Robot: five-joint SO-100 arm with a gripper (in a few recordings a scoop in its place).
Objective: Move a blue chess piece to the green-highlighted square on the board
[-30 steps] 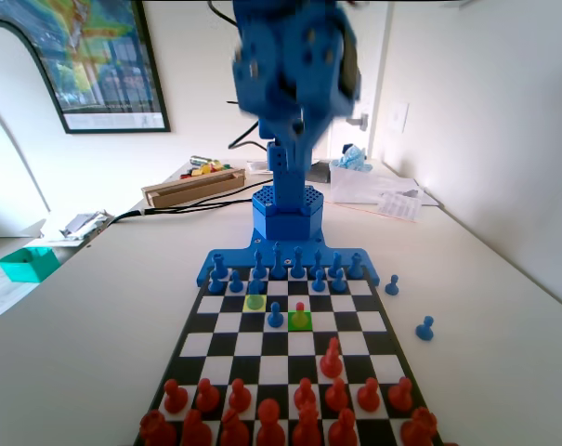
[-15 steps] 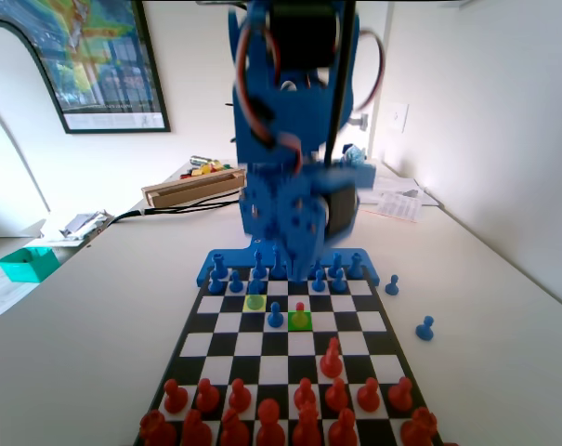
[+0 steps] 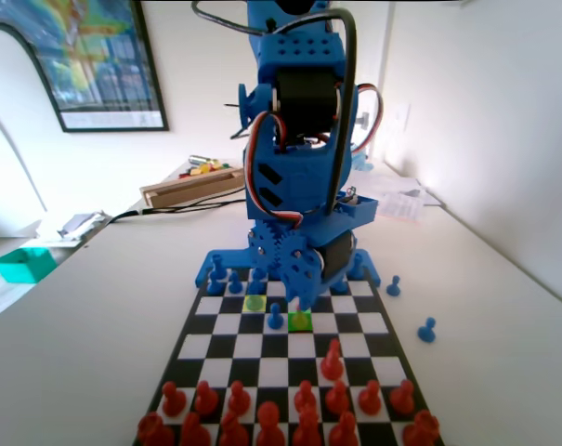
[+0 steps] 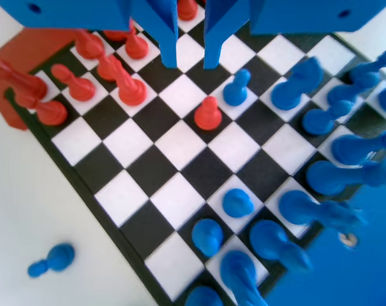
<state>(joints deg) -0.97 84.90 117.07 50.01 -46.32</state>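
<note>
Hovering parted jaws, round-headed red pawn (image 4: 207, 115), chequered board (image 4: 180, 197)

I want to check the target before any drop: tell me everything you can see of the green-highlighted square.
In the fixed view, the green-highlighted square is a flat, bright green patch, the same size as the black and white squares around it. It lies on the half of the board nearer the blue arm, closer to the camera than the yellow square and to its right. A blue pawn stands just left of it. The open claw hangs right over it, hiding its far edge.
</note>
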